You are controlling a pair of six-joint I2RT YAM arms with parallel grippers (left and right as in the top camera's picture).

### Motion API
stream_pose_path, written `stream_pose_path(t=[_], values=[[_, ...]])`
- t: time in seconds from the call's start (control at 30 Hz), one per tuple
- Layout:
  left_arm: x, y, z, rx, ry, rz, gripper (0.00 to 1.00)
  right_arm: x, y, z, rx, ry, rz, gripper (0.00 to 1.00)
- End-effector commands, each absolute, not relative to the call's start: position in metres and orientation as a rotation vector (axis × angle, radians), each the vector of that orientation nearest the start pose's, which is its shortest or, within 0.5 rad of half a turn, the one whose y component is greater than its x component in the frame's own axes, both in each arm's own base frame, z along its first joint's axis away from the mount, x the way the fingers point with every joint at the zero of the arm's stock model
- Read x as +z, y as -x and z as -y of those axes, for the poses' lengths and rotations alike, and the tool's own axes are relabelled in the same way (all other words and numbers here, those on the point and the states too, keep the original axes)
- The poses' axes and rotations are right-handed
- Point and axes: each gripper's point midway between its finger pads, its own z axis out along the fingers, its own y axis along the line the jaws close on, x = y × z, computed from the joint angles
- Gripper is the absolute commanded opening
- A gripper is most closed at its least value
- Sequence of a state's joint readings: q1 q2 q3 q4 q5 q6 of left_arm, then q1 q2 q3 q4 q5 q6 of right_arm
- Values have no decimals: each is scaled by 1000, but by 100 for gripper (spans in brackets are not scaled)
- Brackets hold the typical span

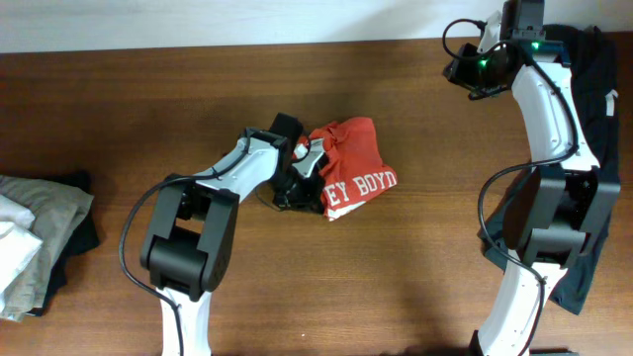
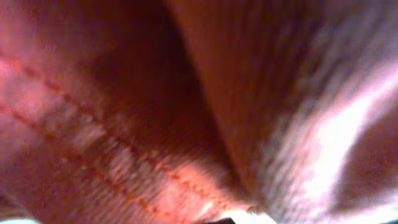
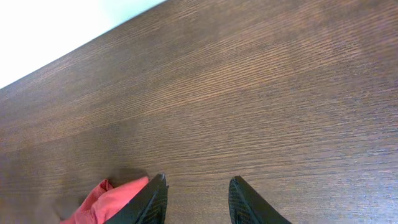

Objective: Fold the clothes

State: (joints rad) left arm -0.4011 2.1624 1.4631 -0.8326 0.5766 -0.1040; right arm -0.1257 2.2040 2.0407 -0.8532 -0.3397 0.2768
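The red-orange T-shirt (image 1: 358, 153) with white lettering lies bunched up at the middle of the table. My left gripper (image 1: 300, 170) is dug into its left edge and shut on the fabric. Red cloth with a stitched seam (image 2: 124, 143) fills the left wrist view and hides the fingers. My right gripper (image 1: 458, 69) hovers at the far right of the table, away from the shirt. In the right wrist view the gripper (image 3: 199, 178) is open over bare wood, with a corner of the shirt (image 3: 106, 202) to its left.
A pile of khaki, white and black clothes (image 1: 35, 232) lies at the left edge. Dark garments (image 1: 598, 89) lie along the right edge, beside and under the right arm. The table's far edge (image 1: 297, 42) runs along the top.
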Motion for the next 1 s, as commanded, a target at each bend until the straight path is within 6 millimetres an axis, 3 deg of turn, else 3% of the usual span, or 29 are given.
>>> stream_pose_path(t=[0.0, 0.07, 0.13, 0.3, 0.37, 0.47, 0.53, 0.6, 0.67, 0.73, 0.8, 0.83, 0.87, 0.9, 0.93, 0.97], values=[[15, -355, 276, -906, -561, -2958, 0, 145, -556, 14, 478, -386, -2549, 36], [20, -361, 294, -926, -545, -2907, 0, 143, -554, 14, 479, -391, -2563, 36], [19, -358, 299, -928, -563, -2907, 0, 142, -552, 14, 479, -393, -2570, 36], [18, -352, 297, -923, -565, -2934, 0, 142, -551, 13, 479, -395, -2574, 36], [14, -339, 287, -876, -665, -2968, 0, 142, -551, 14, 479, -396, -2573, 36], [4, -335, 254, -635, -663, -3064, 0, 142, -551, 14, 479, -396, -2573, 36], [15, -352, 236, -568, -606, -3032, 0, 142, -551, 14, 479, -396, -2573, 36], [40, -380, 214, -532, -488, -2947, 0, 142, -551, 14, 479, -396, -2573, 36], [84, -409, 175, -517, -326, -2834, 1, 142, -552, 14, 479, -396, -2572, 37], [117, -432, 134, -422, -208, -2732, 0, 142, -551, 14, 479, -397, -2573, 54], [135, -457, 102, -365, -120, -2632, 8, 140, -548, 11, 492, -397, -2588, 70], [140, -469, 86, -355, -76, -2588, 10, 137, -543, 8, 501, -404, -2613, 70], [140, -476, 77, -357, -51, -2567, 14, 133, -534, 5, 506, -418, -2652, 67], [141, -486, 64, -352, -20, -2538, 15, 126, -518, -3, 514, -434, -2728, 16], [142, -492, 58, -346, -6, -2516, 15, 122, -509, -7, 519, -439, -2766, 7], [143, -498, 54, -342, -1, -2494, 15, 119, -502, -13, 522, -439, -2801, 4]])
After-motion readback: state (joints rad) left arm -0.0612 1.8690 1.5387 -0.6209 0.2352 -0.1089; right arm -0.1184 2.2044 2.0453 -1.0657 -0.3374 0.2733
